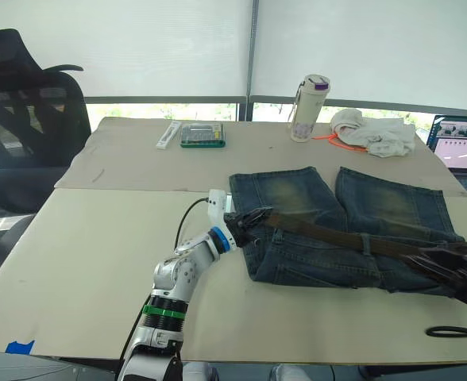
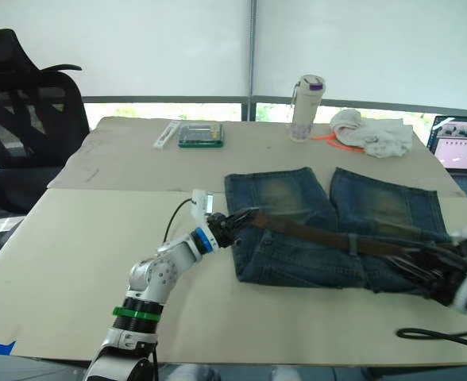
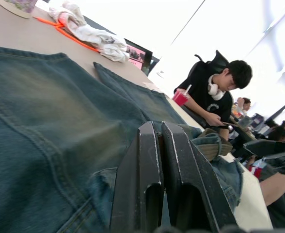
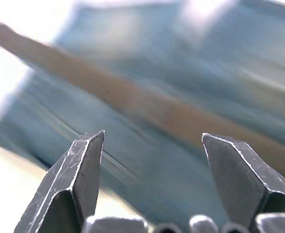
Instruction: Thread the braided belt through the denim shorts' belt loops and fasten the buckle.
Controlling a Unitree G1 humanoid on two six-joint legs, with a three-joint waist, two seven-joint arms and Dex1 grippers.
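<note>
The denim shorts lie flat on the near table, waistband toward me. The braided belt runs along the waistband from left to right and passes under a belt loop. I cannot make out the buckle. My left gripper is shut at the waistband's left end, by the belt's end; its fingers hold the belt. My right gripper is open at the waistband's right end. In the right wrist view its fingers stand wide apart over the brown belt.
On the far table stand a bottle, a white cloth bundle, a green box and a laptop. A black chair stands at the left. A black cable lies near the front right edge. A seated person is to the right of the table.
</note>
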